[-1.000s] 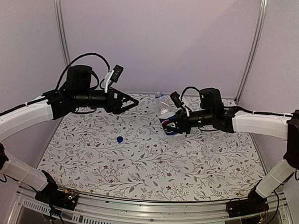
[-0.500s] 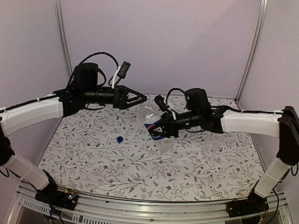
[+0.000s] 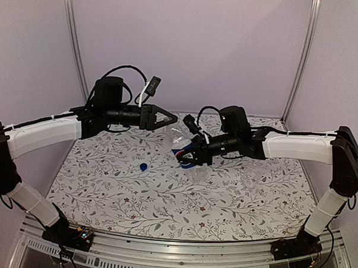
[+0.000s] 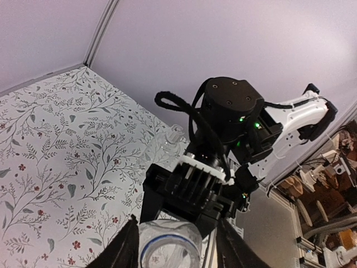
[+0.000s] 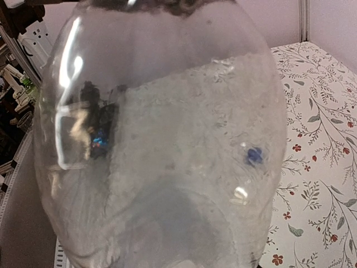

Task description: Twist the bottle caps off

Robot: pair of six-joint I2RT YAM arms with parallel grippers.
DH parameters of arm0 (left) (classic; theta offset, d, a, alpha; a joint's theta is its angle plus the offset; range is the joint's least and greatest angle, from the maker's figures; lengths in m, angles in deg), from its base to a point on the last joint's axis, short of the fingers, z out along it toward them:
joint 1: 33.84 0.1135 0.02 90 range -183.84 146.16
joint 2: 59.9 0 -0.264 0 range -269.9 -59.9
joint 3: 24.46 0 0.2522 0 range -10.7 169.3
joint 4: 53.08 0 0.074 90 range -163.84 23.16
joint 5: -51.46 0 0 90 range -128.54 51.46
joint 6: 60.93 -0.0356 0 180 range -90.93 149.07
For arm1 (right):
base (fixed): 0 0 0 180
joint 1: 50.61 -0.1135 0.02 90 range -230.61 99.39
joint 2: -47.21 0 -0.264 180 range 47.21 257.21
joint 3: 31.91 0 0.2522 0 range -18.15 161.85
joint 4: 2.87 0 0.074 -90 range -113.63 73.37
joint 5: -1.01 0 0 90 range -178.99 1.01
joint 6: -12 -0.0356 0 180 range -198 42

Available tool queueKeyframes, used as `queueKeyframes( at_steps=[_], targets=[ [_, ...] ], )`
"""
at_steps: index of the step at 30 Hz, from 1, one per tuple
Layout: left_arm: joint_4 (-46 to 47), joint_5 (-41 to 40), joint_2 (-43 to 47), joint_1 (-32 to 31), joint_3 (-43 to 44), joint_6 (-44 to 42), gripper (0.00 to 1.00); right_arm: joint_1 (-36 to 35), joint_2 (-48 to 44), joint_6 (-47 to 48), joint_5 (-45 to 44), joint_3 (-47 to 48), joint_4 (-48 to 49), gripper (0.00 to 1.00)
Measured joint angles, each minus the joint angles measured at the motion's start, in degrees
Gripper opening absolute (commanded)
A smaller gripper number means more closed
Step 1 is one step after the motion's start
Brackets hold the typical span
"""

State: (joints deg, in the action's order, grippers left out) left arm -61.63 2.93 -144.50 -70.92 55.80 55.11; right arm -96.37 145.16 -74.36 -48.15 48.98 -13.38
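My right tool (image 3: 188, 156) is pinched on the Pepsi bottle (image 3: 180, 139), holding it off the worktop (image 3: 223, 201) with its long axis tilted and its top aimed up-left at my left tool (image 3: 171, 117). That tool's fingers straddle the top, but I cannot tell if they grip it. A second ago the bottle stood nearly upright farther right, well apart from the left tool.

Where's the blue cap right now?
Top view: the blue cap lies on the table, left of centre, left of the labelled bottle in the right gripper.
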Motion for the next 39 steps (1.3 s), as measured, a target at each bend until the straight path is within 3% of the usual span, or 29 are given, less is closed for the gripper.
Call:
queueKeyframes(
  at_steps=[3, 10, 16, 18, 22, 24, 27, 39],
  targets=[
    [-0.1, 0.0, 0.0, 0.0, 0.0, 0.0, 0.35, 0.0, 0.0, 0.1, 0.0, 0.0, 0.0, 0.36],
    [-0.2, -0.3, -0.1, 0.0, 0.0, -0.6, 0.33, -0.1, 0.1, 0.2, 0.2, 0.2, -0.1, 0.37],
    [-0.2, -0.6, -0.1, 0.0, 0.0, -1.1, 0.11, 0.0, 0.1, 0.3, 0.0, 0.5, -0.7, 0.39],
    [-0.3, -0.8, -0.1, 0.0, 0.0, -1.2, 0.00, 0.0, 0.3, 0.3, -0.2, 0.6, -0.8, 0.44],
    [-0.7, -1.5, 0.0, 0.0, 0.0, -2.1, 0.00, -0.1, 0.7, 0.4, -0.9, 1.0, -1.1, 0.59],
    [-1.2, -2.3, 0.2, 0.0, 0.0, -2.5, 0.00, -0.2, 1.1, 0.3, -1.5, 1.4, -1.3, 0.79],
    [-2.9, -4.5, 1.2, -0.2, 0.0, -3.9, 0.00, -0.4, 1.6, -0.7, -2.7, 2.1, -1.9, 0.98],
    [-18.4, -21.8, 4.1, 1.7, 2.7, -12.2, 0.00, -0.3, -0.3, -1.3, -9.3, 1.6, -3.0, 0.99]
  ],
)
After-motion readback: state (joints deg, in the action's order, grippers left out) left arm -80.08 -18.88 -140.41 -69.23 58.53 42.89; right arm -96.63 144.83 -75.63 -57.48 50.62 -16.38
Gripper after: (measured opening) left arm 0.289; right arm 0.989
